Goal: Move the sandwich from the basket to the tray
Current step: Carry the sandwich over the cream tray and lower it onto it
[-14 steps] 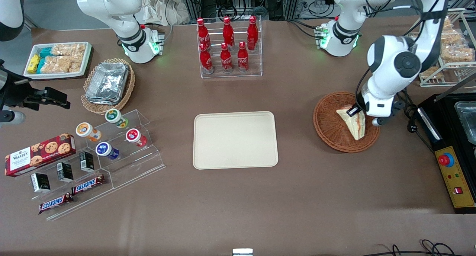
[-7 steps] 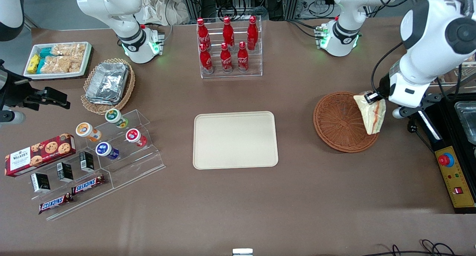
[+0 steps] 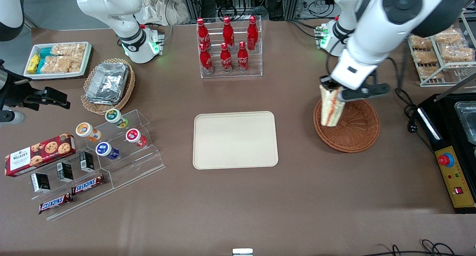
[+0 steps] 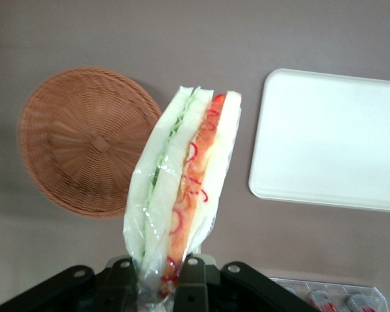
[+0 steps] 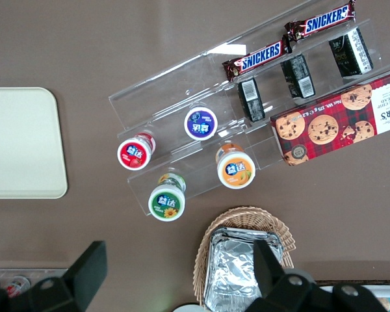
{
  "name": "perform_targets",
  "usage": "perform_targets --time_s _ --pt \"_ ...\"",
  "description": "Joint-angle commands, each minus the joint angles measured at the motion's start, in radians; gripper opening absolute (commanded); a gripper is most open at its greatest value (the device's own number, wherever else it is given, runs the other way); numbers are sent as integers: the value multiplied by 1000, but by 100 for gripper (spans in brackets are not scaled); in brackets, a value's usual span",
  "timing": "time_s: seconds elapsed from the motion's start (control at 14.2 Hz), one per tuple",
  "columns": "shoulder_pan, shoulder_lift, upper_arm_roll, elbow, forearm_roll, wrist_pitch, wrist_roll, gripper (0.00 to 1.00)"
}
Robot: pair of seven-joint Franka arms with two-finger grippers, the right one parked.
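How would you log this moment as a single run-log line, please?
phase: carry | gripper: shut on sandwich, hanging above basket edge nearest tray | basket: empty | tray: empty

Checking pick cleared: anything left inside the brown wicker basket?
Nothing visible: basket shows only bare weave. Gripper holds the sandwich above its rim, which hides a rim strip in front view.

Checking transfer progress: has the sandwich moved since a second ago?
Yes. Gripper shut on the sandwich has lifted it out of the basket; it now hangs over the basket's rim on the side nearest the tray.
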Motion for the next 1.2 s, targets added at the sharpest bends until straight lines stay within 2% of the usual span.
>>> perform_targets --time_s 0.0,0.07,0.28,0.49,0.63,0.91,1.12 --pt "5 90 -95 32 7 56 -103 0" --pt "-5 131 -122 31 18 103 -134 0" --pt "-101 284 -139 40 176 177 -244 0" --pt "-147 428 -139 41 309 327 -402 0" --pt "-161 513 -139 58 383 363 -456 0" --pt "-189 628 -138 127 473 366 -523 0" --pt "-190 683 -135 152 490 401 -534 0"
